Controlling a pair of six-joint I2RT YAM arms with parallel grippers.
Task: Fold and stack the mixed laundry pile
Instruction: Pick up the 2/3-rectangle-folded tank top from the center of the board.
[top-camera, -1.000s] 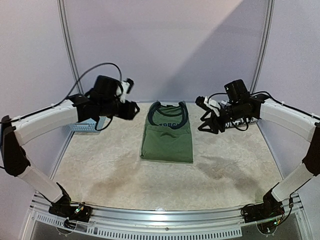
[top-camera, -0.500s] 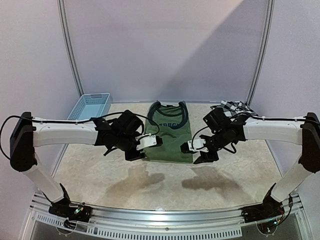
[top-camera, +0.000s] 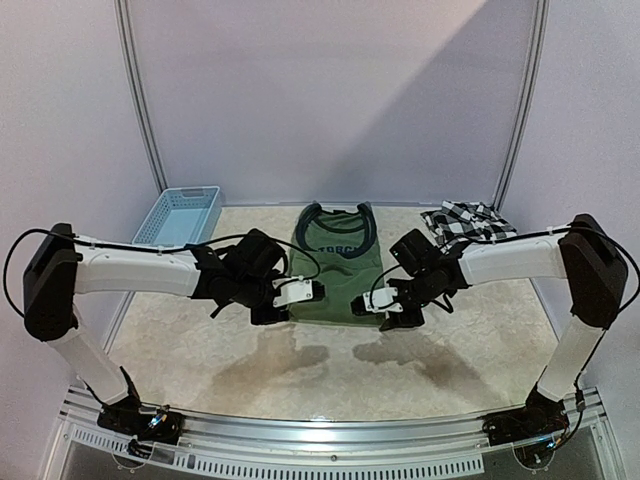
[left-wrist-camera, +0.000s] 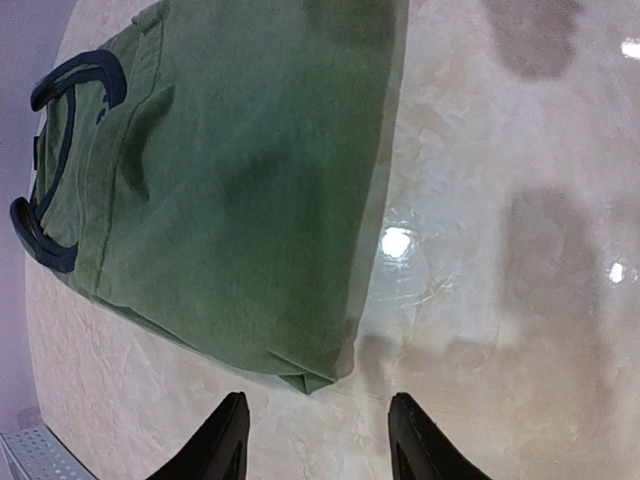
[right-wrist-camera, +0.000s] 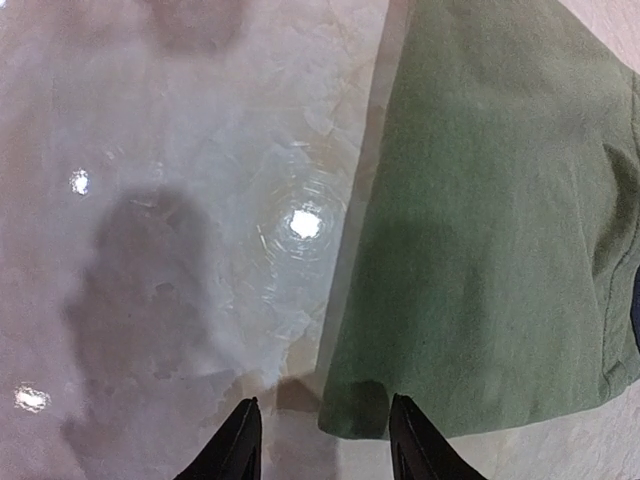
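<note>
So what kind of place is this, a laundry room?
Likely a robot test booth, not a home: two white arms bolted to a marbled table, plain lilac walls around it, and an olive-green shirt laid flat.

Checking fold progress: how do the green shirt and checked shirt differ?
The green shirt is olive with dark trim; the checked shirt is black-and-white. The green shirt lies flat, a neat rectangle mid-table; the checked shirt is crumpled at the far right. The left gripper and right gripper are at the green shirt's near corners, not the checked shirt's. Both shirts lie on the table, unheld.
</note>
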